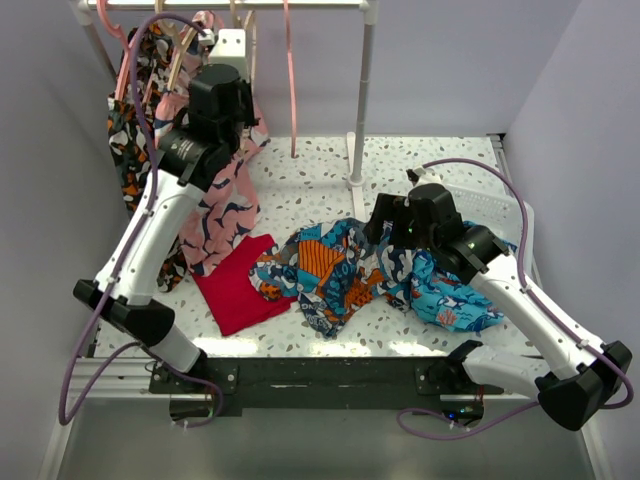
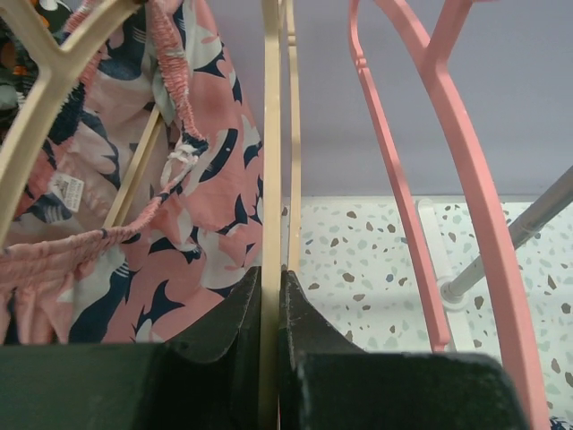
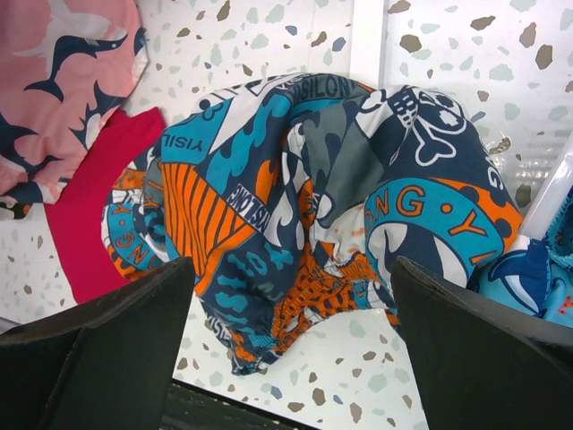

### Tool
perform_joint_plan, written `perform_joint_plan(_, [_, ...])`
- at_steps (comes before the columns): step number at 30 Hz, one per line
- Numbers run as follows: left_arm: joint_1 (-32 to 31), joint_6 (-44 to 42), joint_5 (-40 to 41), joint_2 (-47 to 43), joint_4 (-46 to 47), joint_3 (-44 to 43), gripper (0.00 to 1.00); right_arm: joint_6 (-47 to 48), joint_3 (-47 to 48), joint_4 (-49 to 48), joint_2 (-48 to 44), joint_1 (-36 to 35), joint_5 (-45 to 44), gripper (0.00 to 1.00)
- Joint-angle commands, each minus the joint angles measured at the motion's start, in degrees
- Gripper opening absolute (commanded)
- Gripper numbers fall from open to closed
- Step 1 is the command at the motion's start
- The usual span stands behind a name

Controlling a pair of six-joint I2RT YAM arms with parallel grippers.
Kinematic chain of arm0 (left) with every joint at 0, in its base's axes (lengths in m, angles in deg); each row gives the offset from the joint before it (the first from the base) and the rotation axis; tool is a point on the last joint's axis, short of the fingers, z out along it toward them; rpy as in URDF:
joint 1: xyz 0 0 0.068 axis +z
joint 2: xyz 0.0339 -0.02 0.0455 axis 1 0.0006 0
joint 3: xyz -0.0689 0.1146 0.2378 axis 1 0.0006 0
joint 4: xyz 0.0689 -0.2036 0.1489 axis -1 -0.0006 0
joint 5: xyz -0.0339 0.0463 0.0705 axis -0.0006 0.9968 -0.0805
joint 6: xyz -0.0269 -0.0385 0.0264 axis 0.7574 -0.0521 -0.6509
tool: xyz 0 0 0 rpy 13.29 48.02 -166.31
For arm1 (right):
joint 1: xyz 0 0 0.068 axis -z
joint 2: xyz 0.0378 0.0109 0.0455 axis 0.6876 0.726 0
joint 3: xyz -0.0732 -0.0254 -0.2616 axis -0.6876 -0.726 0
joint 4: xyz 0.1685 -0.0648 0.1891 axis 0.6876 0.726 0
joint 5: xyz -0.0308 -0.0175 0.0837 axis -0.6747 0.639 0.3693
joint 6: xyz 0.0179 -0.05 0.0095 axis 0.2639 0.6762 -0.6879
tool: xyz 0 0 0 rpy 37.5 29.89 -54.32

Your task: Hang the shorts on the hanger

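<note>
Tan slat between the fingers of the left tool [image 2: 271,279], Lee – is that the hanger [image 2: 271,161]?

It is, Ana. The two black fingers are pressed against it from either side with no gap showing, so the left tool is clamped on the hanger. The slat runs straight up from the grip, and a second tan slat [image 2: 293,134] stands just beside it on the right.

What hangs around that tool?

To its left, pink shorts [image 2: 210,197] with navy and white shapes, draped on another tan hanger [image 2: 54,90]. To its right, one pink hanger [image 2: 474,206], apart from the fingers. Seen from above, the tool is up by the rail [image 1: 230,5], above the tabletop [image 1: 310,190].

And the right tool [image 3: 294,269]?

Released, Ana. Its fingers stand wide apart and grip nothing.

Where are the shorts [image 3: 295,179]?

Directly beneath the right tool, showing in the gap between its fingers, crumpled on the speckled tabletop: teal, orange, navy and white. They lie well apart from the left tool and the hanger.

Anything next to them?

A red cloth [image 3: 94,206] to the left of the right tool, touching the shorts, and lighter turquoise shorts [image 1: 455,300] to its right, against them.
</note>
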Motion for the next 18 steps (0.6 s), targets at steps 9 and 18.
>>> perform_joint_plan(9, [0.3, -0.9, -2.5, -11.8, 5.6, 9.3, 0.0, 1.1, 1.0, -1.2, -0.5, -0.1, 1.5, 0.94])
perform_joint_plan(18, [0.2, 1.4, -6.8, -22.1, 5.5, 22.0, 0.0, 2.1, 0.5, -1.1, -1.6, 0.0, 1.0, 0.94])
